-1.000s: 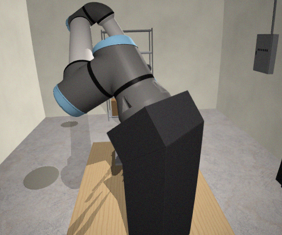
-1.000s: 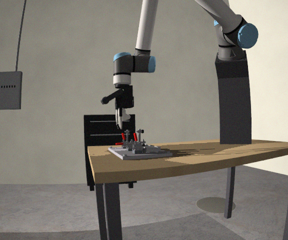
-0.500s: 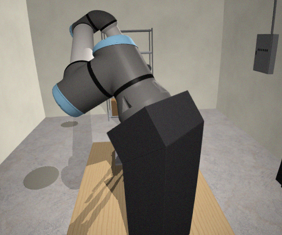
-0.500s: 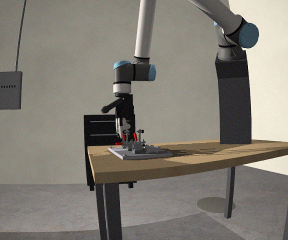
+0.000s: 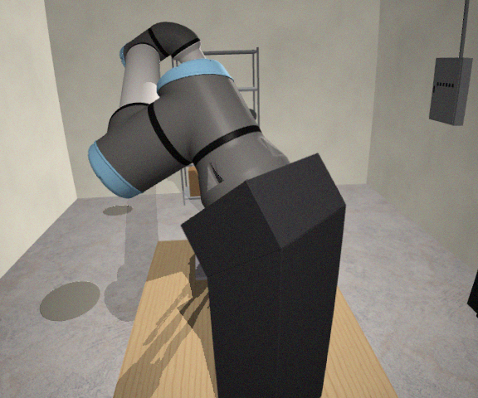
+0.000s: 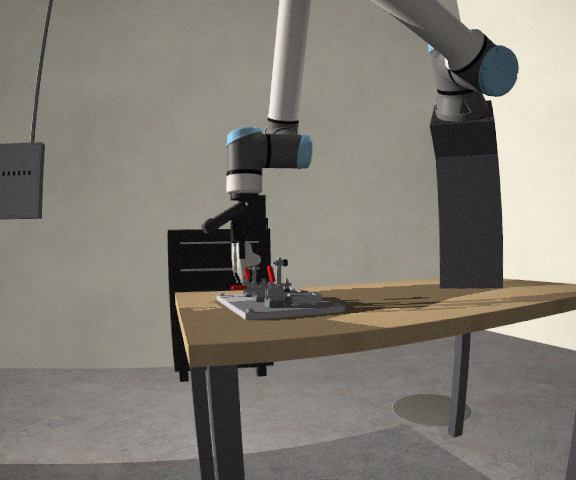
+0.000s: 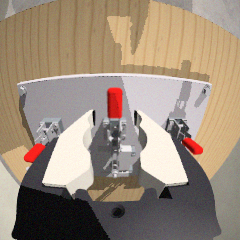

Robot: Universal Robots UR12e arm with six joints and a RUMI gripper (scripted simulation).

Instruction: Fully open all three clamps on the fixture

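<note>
The grey fixture plate lies on the wooden table and holds three toggle clamps with red handles. In the wrist view the middle clamp has its red handle pointing away from me. The left clamp's handle and the right clamp's handle point outward to the sides. My gripper is low over the plate, its two pale fingers standing apart on either side of the middle clamp, not touching it. In the exterior view the gripper hangs just above the fixture. The top view hides the fixture behind the arm's base.
The arm's dark pedestal stands on the table's far right end. A black drawer cabinet stands behind the table near the fixture. The table's edge is close to the left of the plate. A grey wall box hangs at left.
</note>
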